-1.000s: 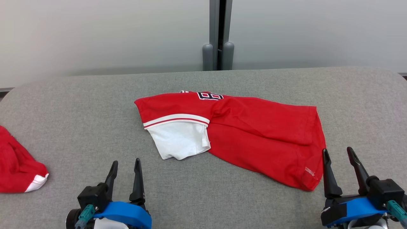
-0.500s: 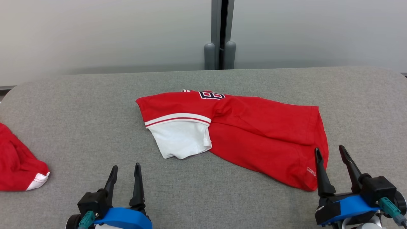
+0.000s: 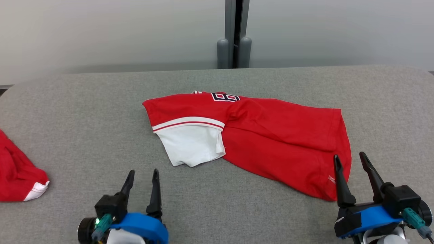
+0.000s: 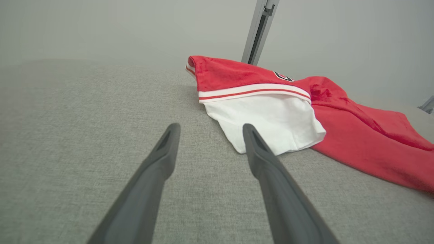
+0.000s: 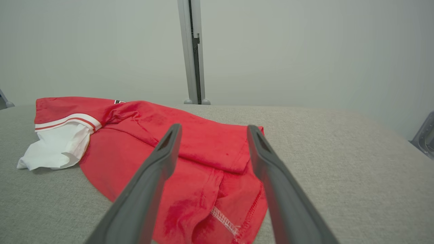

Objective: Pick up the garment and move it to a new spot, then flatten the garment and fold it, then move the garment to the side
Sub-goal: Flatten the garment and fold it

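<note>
Garment (image 3: 257, 142) was found half-folded mid-table (image 3: 84, 112), white sleeve (image 3: 191, 145) turned toward the left gripper (image 3: 143, 171). Both sets of jaws were spread, nothing grasped. Right gripper (image 3: 349, 155) was lined up on the hem corner (image 3: 330, 193), left moving short of the sleeve. Likely staged for a two-point pickup.

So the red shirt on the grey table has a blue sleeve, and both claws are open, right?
No, the head view shows a white sleeve, not blue. The red shirt lies on the grey table, left claw and right claw open.
</note>
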Available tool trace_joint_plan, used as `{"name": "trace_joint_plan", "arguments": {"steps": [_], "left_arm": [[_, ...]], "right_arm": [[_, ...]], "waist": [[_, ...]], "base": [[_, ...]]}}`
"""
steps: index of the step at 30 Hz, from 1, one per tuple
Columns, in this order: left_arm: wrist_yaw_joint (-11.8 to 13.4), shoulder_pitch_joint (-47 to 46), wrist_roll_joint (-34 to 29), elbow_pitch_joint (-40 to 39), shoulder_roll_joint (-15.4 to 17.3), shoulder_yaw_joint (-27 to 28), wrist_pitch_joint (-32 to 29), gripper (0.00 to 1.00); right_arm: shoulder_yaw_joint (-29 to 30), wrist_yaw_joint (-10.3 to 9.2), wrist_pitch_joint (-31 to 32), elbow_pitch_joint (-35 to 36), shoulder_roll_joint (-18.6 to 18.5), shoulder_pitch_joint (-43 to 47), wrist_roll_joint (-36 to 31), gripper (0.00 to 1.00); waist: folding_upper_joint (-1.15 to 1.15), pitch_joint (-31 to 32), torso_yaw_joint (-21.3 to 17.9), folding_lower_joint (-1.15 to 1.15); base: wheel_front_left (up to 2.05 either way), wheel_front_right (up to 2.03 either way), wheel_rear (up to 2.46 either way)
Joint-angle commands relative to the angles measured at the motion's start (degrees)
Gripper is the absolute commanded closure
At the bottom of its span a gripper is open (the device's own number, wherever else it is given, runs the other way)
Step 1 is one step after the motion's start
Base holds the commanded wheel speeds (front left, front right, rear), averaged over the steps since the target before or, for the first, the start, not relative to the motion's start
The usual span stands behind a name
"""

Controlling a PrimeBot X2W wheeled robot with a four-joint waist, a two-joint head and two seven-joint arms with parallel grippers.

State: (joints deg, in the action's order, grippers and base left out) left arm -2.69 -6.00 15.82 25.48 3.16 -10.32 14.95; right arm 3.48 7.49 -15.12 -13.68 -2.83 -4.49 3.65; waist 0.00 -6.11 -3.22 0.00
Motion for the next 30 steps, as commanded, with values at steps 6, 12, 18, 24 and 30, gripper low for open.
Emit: {"name": "trace_joint_plan", "arguments": {"steps": [6, 12, 18, 24, 30], "left_arm": [[-1.2, -7.9, -1.1, 6.8, -0.1, -2.9, -5.0, 0.0], [-0.6, -14.7, 0.3, 14.9, 0.3, -2.2, -10.0, 0.0], [-1.0, -17.8, 0.8, 20.4, 0.7, -2.7, -11.2, 0.62], [-1.7, -18.8, 0.4, 20.8, 0.6, -3.5, -7.9, 1.0], [-1.0, -18.6, -0.8, 17.3, 1.6, -4.3, -2.9, 1.0]], "right_arm": [[-1.3, 0.01, 0.0, 0.8, -0.1, -2.6, -0.2, 0.0], [-2.9, 0.01, -0.1, 1.1, -0.1, -4.3, 0.5, 0.0], [-2.6, 0.01, -0.1, 0.9, -0.1, -4.6, 0.4, 0.0], [-1.7, 0.01, -0.1, 0.8, -0.1, -4.0, 0.3, 0.0], [1.1, 0.01, -0.1, 0.5, -0.1, -3.0, -0.2, 0.0]], "waist": [[0.0, -2.7, -1.5, 0.0], [0.0, -6.0, -4.2, 0.0], [0.0, -7.8, -6.3, 0.0], [0.0, -7.5, -6.6, 0.0], [0.0, -5.9, -4.1, 0.0]], "base": [[0.0, 0.0, 0.0], [0.0, 0.0, 0.0], [0.0, 0.0, 0.0], [0.0, 0.0, 0.0], [0.0, 0.0, 0.0]]}}
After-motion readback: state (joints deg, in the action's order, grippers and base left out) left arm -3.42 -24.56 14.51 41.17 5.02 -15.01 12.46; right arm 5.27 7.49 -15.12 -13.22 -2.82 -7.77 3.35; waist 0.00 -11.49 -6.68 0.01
